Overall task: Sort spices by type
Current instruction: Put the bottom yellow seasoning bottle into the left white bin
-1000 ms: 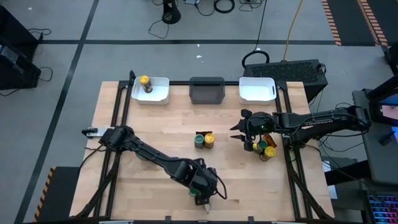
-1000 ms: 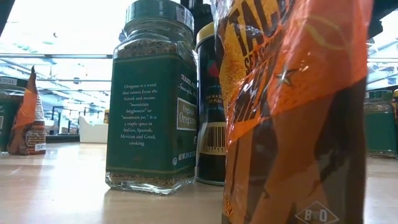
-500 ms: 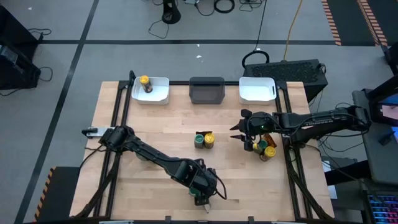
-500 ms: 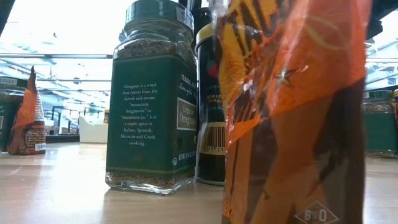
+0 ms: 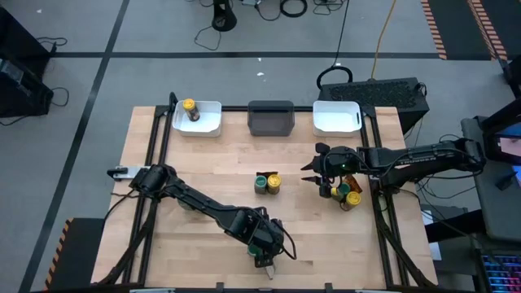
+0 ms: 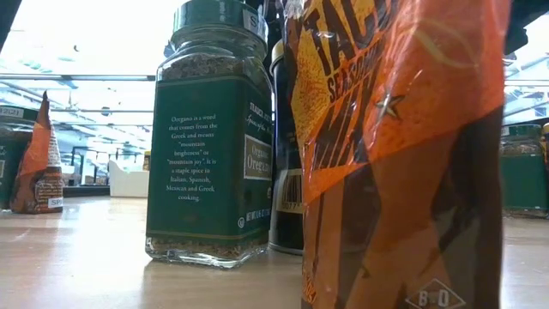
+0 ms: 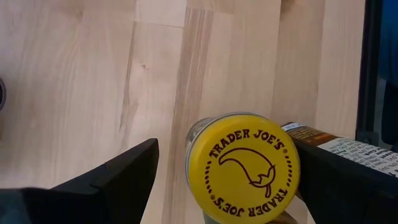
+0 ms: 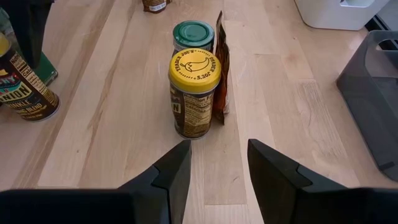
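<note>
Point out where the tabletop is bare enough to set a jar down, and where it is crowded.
Bare wood: the wide strip between the three bins (white bin, grey bin) and the middle cluster, plus the table's left side above the left arm. Crowded: the jars under the right end effector at, and the near edge around the left end effector.

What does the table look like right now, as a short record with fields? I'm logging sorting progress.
left bin: white bin holds one yellow-lidded jar
middle bin: dark grey bin, nothing visible inside
right bin: white bin, nothing visible inside
table centre: green-lidded jar, yellow-lidded jar and orange packet clustered
left gripper: open, straddling a yellow-lidded jar at the near edge
right gripper: open, facing the centre cluster
</note>
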